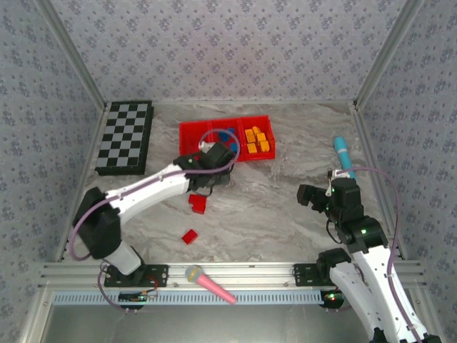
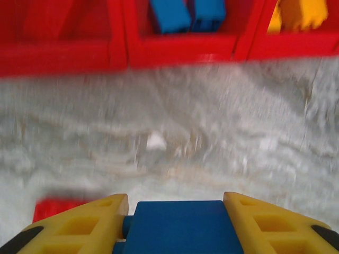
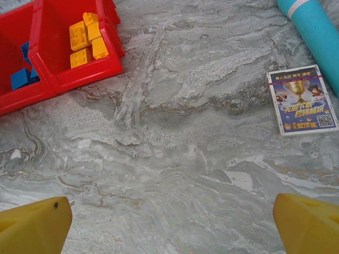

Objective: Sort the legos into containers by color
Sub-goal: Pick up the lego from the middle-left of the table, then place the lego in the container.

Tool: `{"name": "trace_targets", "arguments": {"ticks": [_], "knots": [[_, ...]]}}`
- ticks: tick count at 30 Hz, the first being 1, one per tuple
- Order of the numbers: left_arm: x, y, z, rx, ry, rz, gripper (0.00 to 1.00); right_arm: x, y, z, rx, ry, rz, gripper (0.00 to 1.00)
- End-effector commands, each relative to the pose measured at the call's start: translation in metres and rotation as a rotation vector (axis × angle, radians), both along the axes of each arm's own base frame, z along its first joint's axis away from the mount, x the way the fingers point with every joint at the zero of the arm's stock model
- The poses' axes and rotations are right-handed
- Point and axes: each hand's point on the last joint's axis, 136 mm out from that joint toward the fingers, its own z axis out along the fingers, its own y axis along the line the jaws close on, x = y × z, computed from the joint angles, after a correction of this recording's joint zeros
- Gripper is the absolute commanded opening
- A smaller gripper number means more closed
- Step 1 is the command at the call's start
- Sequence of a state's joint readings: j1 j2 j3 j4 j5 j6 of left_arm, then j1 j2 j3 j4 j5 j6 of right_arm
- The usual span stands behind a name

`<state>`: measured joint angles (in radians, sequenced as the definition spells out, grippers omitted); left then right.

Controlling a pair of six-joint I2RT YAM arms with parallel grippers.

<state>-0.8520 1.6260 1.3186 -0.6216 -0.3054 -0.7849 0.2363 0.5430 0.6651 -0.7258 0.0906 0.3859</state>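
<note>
Your left pincer point(image 2: 175, 203) grasps a blue lego point(image 2: 183, 230) near the red tray point(image 2: 63, 55). Raise it high enough, then release it over the middle compartment point(image 2: 180, 50), where blue legos point(image 2: 169, 13) lie.

Bright, even, diffuse light was seen in all three views, and the top view was rendered pale and slightly washed out. Only faint, soft shadows were cast on the table point(image 1: 271, 207). The left wrist view was heavily smeared by blur: the table's veins were streaked, the tray point(image 2: 180, 50) edges were softened, while the blue lego point(image 2: 180, 227) between the fingers point(image 2: 79, 227) was shown fairly sharp. The right wrist view was recorded sharply, the card point(image 3: 301, 99) print being crisp, while its fingers point(image 3: 32, 225) were left slightly soft at the bottom corners.
</note>
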Motion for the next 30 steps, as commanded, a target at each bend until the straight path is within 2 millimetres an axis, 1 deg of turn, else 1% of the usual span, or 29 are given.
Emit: {"name": "trace_targets", "arguments": {"ticks": [1,2,5,7,8,10,12,15,18,19,21,23,27,30], "knots": [[0.045,-0.006,0.006,0.112,-0.051,-0.068,0.35,0.000,0.000,0.002,0.007,-0.022,-0.004,0.99],[0.059,-0.010,0.010,0.112,-0.055,-0.072,0.34,0.000,0.000,0.003,0.008,-0.026,-0.005,1.00],[0.099,-0.016,0.010,0.141,-0.093,-0.055,0.32,0.000,0.000,0.003,0.009,-0.026,-0.004,0.99],[0.122,-0.021,0.007,0.162,-0.121,-0.052,0.32,0.000,0.001,0.003,0.012,-0.025,0.001,0.99],[0.134,-0.022,0.002,0.184,-0.126,-0.045,0.31,-0.001,0.002,0.003,0.013,-0.024,0.004,0.99],[0.153,-0.022,-0.005,0.212,-0.126,-0.032,0.31,-0.001,0.002,0.003,0.008,-0.022,0.002,0.99],[0.167,-0.021,-0.012,0.218,-0.105,-0.020,0.31,-0.003,0.001,0.004,0.004,-0.023,0.000,0.99],[0.184,-0.024,-0.020,0.196,-0.104,-0.010,0.32,-0.004,0.001,0.004,-0.003,-0.029,0.000,0.99],[0.197,-0.027,-0.027,0.186,-0.093,0.003,0.38,-0.004,0.003,0.003,-0.011,-0.032,0.008,0.99],[0.201,-0.026,-0.027,0.183,-0.091,0.015,0.42,-0.004,0.003,0.003,-0.014,-0.031,0.010,0.99],[0.207,-0.025,-0.032,0.167,-0.078,0.026,0.53,-0.005,0.004,0.003,-0.018,-0.030,0.013,1.00],[0.210,-0.029,-0.035,0.133,-0.065,0.016,0.60,-0.006,0.004,0.004,-0.027,-0.029,0.013,0.99],[0.208,-0.035,-0.033,0.093,-0.047,-0.022,0.71,-0.008,0.002,0.005,-0.044,-0.034,0.005,0.99],[0.201,-0.034,-0.024,0.077,-0.055,-0.039,0.79,-0.008,0.003,0.004,-0.049,-0.034,0.006,0.99]]}}
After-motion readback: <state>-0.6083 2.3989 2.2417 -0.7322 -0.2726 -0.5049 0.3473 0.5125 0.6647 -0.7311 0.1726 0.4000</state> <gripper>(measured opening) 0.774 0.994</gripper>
